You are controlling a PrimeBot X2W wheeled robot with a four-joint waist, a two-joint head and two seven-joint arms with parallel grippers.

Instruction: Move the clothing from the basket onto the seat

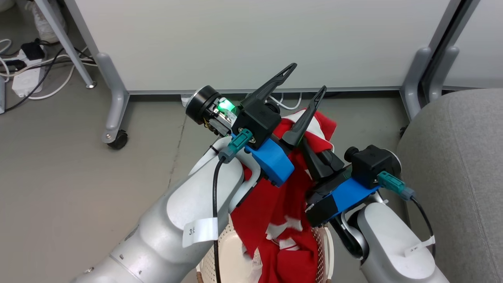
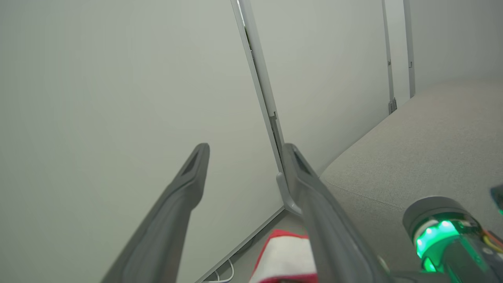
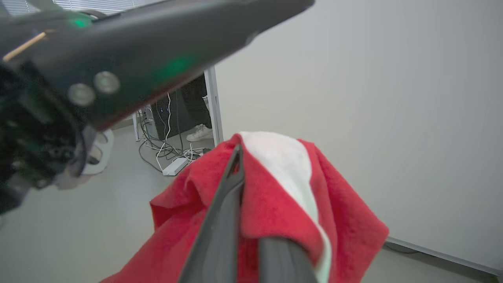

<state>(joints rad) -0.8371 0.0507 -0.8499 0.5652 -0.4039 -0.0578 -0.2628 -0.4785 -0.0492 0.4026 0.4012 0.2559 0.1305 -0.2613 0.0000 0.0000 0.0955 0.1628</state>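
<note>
A piece of the red clothing (image 1: 275,204) with white trim hangs from my right gripper (image 1: 310,151), which is shut on its upper part, and trails down into the cream basket (image 1: 228,255) at the bottom edge. In the right wrist view the clothing (image 3: 275,204) drapes over my right gripper (image 3: 240,165), hiding one finger. My left gripper (image 1: 308,80) stands open just above and beside that grip, with nothing between its fingers. The left wrist view shows my left gripper (image 2: 245,157) spread wide, the clothing (image 2: 283,251) below it and the grey seat (image 2: 412,157) to the right. In the head view the seat (image 1: 452,177) lies at the right.
White partition panels stand behind on grey legs, one with a caster (image 1: 118,139). A power strip (image 1: 23,78) and cables lie on the floor at the far left. A white shoe (image 3: 200,133) shows beyond the panel's edge. Bare grey floor lies left of the basket.
</note>
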